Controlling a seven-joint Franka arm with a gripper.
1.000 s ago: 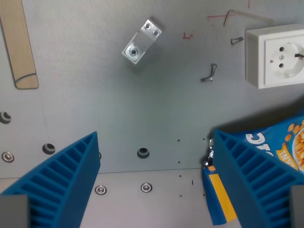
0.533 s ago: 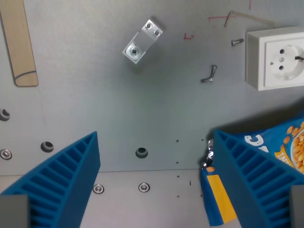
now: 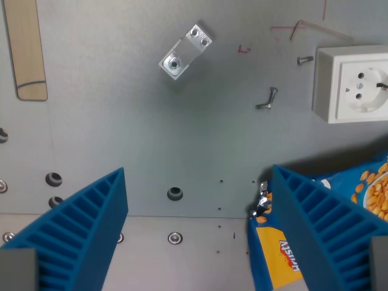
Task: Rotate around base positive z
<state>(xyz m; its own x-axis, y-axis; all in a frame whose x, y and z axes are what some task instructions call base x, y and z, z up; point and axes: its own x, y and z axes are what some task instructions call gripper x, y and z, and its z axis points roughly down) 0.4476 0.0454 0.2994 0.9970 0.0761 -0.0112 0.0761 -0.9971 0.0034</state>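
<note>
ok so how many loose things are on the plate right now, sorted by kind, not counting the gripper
metal bracket: 1
wooden strip: 1
white power socket: 1
snack bag: 1
allen key: 1
loose bolts: 3, one beside the socket, two lower down
total: 8

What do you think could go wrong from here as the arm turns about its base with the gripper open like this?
The snack bag lies right beside the finger on the wrist view's right; a sweep that way could catch or drag it. The white socket box stands proud of the plate, so a low pass might clip it.
</note>
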